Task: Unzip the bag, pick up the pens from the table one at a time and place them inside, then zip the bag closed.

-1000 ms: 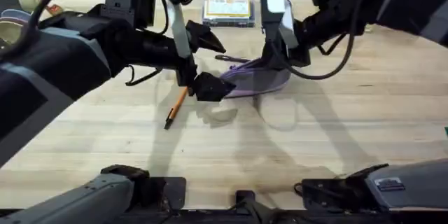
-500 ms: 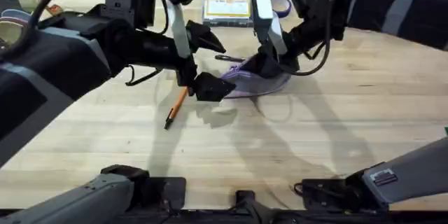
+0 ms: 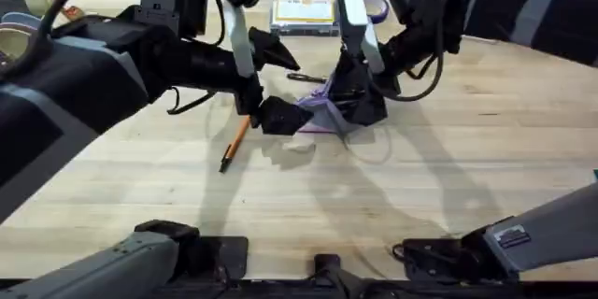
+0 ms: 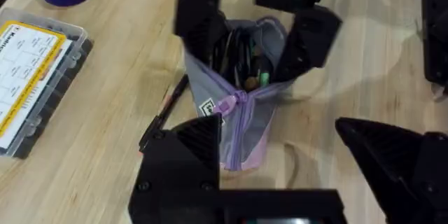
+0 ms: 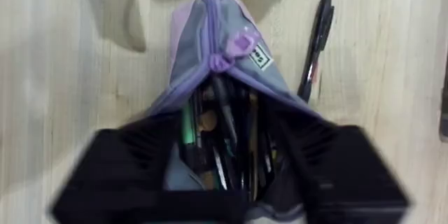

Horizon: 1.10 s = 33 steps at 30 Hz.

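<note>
One slim orange pen with a black tip (image 3: 235,143) is seen left of the soft lavender-and-grey fabric pouch (image 3: 322,112), and one slim black pen (image 3: 306,78) just behind it, both on the light wooden tabletop (image 3: 467,168). The pouch, partly unzipped with pens already inside, is judged limp, best taken by its rim; the two loose pens look light and slippery, suited to mid-barrel grips. The left gripper (image 3: 280,112) is at the pouch's left end, fingers apart in its wrist view, while the right gripper (image 3: 357,93) is spread over the pouch's open end.

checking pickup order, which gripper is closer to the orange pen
Left. The left gripper is at the bag's near end, just beside the orange pen lying on the table. The right gripper is over the bag's open end.
</note>
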Available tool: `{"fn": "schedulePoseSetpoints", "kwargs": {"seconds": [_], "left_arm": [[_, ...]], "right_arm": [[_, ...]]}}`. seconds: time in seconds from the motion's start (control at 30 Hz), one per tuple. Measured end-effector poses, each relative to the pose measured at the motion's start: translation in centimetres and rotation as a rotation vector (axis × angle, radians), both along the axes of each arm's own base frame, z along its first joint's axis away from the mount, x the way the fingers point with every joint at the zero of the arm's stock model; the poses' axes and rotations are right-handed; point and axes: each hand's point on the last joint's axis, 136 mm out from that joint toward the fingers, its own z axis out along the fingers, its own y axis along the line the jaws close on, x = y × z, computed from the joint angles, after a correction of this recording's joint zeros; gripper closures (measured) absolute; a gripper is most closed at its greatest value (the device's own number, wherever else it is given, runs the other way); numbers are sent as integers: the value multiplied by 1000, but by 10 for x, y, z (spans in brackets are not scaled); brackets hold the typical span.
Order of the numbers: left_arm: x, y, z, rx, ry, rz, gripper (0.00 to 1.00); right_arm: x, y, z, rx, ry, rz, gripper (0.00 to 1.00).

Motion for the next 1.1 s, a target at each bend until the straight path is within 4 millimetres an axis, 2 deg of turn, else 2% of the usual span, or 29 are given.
{"fn": "schedulePoseSetpoints", "kwargs": {"seconds": [0.1,0.67,0.87,1.1], "left_arm": [[0,0,0,0,0,0,7],[3,4,-4,31,-4,21,7],[7,21,-11,140,-6,120,7],[-11,50,-13,278,36,253,7]], "right_arm": [[1,0,0,0,-2,-1,6],[0,0,0,-1,1,-1,4],[-9,-3,23,8,-25,-1,5],[-27,-9,66,32,-98,-1,5]]}}
